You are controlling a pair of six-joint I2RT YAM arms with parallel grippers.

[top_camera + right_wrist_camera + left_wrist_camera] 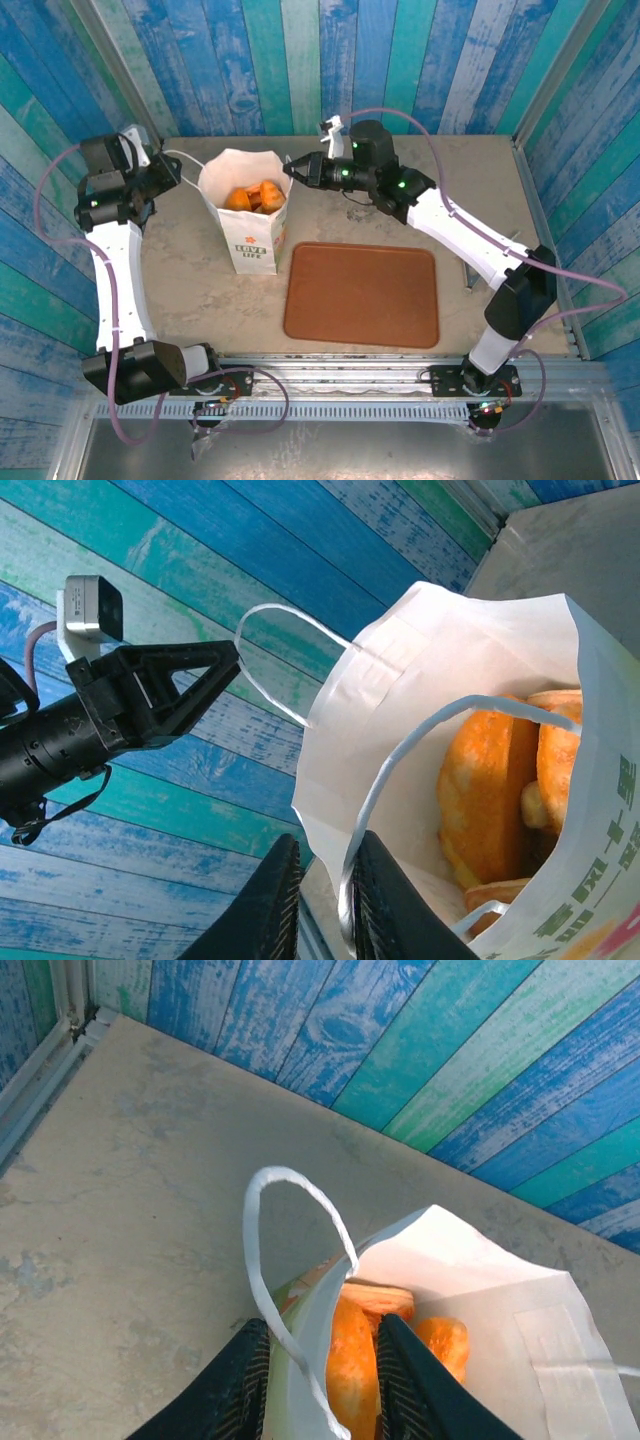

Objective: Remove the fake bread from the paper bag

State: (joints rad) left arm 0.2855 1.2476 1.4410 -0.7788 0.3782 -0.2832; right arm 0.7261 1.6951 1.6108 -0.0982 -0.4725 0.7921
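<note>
The white paper bag (245,235) stands upright at the back left of the table, mouth open. Orange fake bread (255,196) lies inside it. My left gripper (176,172) is at the bag's left rim, by the cord handle (186,157). In the left wrist view it (322,1325) is open, with the bag's wall (480,1300), a cord loop (255,1230) and a bread piece (350,1360) between its fingers. My right gripper (290,170) sits at the right rim. It (327,838) is slightly open, and the other cord loop (400,770) lies against one finger. Bread (490,780) shows inside the bag (440,660).
A flat brown tray (362,295) lies in front of the right arm, just right of the bag. Blue painted plank walls (420,60) close in the table at the back and sides. A metal rail runs along the near edge.
</note>
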